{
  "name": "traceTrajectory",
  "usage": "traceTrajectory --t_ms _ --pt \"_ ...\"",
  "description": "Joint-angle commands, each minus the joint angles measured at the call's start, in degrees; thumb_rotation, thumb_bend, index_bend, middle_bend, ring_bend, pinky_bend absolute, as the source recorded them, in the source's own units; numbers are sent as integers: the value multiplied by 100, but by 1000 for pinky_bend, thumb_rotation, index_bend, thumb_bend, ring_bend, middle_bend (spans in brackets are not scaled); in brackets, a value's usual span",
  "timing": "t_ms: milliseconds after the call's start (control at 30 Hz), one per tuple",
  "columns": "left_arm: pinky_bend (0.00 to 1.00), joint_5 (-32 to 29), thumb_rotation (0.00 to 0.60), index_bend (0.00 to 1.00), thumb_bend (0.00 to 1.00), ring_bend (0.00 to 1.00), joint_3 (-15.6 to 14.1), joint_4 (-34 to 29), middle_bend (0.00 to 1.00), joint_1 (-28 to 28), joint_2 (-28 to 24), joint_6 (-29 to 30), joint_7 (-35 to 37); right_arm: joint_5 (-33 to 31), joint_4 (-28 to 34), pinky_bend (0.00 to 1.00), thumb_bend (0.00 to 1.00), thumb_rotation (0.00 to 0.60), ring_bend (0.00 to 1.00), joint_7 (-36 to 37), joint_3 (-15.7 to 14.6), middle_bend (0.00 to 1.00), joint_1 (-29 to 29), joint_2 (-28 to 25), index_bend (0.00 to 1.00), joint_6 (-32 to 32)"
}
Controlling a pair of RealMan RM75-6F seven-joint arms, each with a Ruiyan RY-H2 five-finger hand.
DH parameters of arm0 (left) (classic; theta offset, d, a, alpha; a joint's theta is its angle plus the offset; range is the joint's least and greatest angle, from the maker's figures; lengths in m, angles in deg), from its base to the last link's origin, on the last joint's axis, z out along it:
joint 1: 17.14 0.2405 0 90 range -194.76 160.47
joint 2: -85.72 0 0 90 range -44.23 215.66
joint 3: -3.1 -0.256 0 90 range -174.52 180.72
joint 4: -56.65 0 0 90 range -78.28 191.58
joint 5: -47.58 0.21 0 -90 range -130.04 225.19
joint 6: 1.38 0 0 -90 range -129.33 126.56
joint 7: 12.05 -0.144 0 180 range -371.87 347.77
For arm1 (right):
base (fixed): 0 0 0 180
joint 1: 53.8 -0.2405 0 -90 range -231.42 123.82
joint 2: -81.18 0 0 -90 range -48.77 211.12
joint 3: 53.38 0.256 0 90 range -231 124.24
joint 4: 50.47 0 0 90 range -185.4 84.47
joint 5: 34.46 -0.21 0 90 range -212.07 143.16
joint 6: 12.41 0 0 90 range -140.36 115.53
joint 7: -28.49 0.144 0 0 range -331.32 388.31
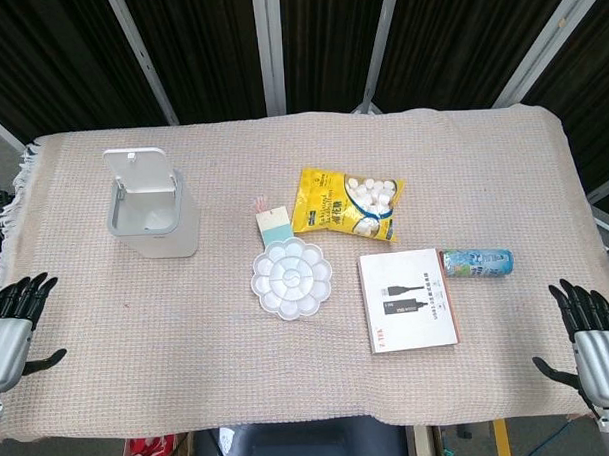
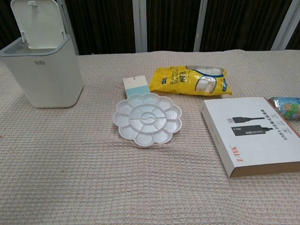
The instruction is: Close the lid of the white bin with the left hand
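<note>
Nearest thing: white box (image 2: 253,136) with a cable printed on it, far across from the left hand.
Bin: white bin (image 1: 154,215) ahead of the left hand (image 1: 16,323) and a little inward, well apart from it.
Lid: lid (image 2: 40,23) hinged at the far edge, standing upright and open.
Left hand: empty, fingers spread, at the near table edge.
Right hand: right hand (image 1: 594,338) likewise empty and spread, at the opposite near corner.
Doing it well: I judge the hand should reach over the bin, get behind the lid's top edge and push it down toward itself gently, so the light bin does not slide.
Between hands: flower-shaped paint tray (image 1: 291,276), yellow snack bag (image 1: 349,201), small can (image 1: 477,263).
Surface: beige woven cloth (image 1: 139,364).
Room: dark panels behind.
</note>
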Motion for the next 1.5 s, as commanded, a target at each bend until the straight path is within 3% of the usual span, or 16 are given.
traceTrajectory --t_ms 33,633,767,867,967,1000,1100,1300,1500 --pt "85 1 600 0 0 0 -1 0 0 1 0 1 0 0 -3 0 152 600 0 1 1 0 0 1 0 3" --pt "85 -77 600 0 0 0 27 -37 0 22 -49 9 68 -45 4 0 151 600 0 21 27 0 -7 22 0 -11" --pt "86 -248 600 0 2 0 174 -127 0 -28 -119 -1 44 -66 36 0 152 600 0 115 44 0 -3 3 0 -1" --pt "152 -356 600 0 78 8 323 -192 0 -112 -179 -17 -7 -60 36 0 152 600 0 158 50 0 -10 -5 0 -2" --pt "418 -476 600 0 233 187 633 -297 138 -293 -281 21 -102 -85 34 0 152 600 0 203 55 0 -24 -8 0 -41" --pt "545 -563 600 0 284 318 763 -382 272 -383 -337 -11 -165 -99 47 0 152 600 0 234 58 0 -29 -12 0 -58" --pt "756 -814 600 0 407 580 1171 -552 591 -702 -490 -130 -429 -109 96 0 152 600 0 290 63 0 -32 -34 0 -66" --pt "888 -1748 600 0 552 771 1789 -669 831 -1451 -671 -979 -936 -142 186 0 153 600 0 353 80 0 -31 -58 0 -69" --pt "969 -3311 600 0 638 870 2291 -684 943 -2387 -791 -2177 -1484 -313 263 0 152 600 0 382 122 0 -65 -77 0 -202"
